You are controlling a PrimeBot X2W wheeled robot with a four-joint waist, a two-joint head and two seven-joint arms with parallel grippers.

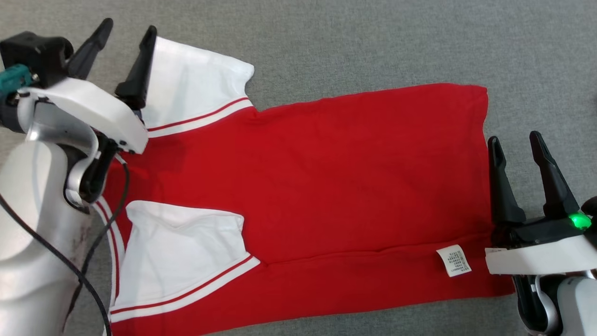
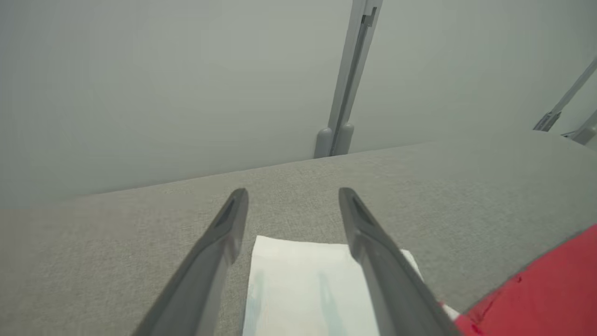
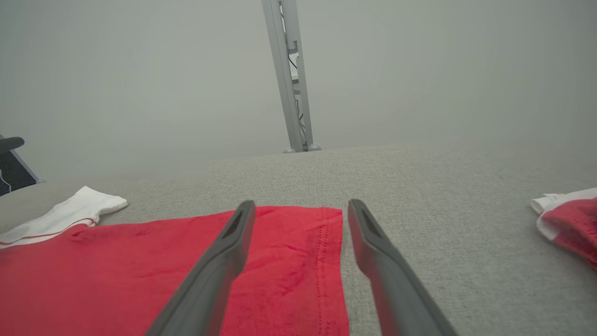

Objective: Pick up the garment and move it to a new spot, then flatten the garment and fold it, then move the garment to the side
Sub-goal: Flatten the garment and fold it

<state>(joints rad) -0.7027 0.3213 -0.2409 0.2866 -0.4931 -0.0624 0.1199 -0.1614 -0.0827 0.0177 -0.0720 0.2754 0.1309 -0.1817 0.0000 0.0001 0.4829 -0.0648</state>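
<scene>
The garment, a red shirt with white sleeves, lies spread flat on the grey cloth surface, collar end to the left and hem to the right. My left gripper hangs open over the outer edge of the far white sleeve. In the left wrist view that sleeve lies between and below the open left gripper. My right gripper stands open at the hem's right edge, holding nothing. In the right wrist view the open right gripper straddles the stitched hem.
A white care label sticks out near the hem's front corner. Another bunched red and white cloth lies off to the right. Metal posts stand behind the surface's far edge. Bare grey surface stretches beyond the garment.
</scene>
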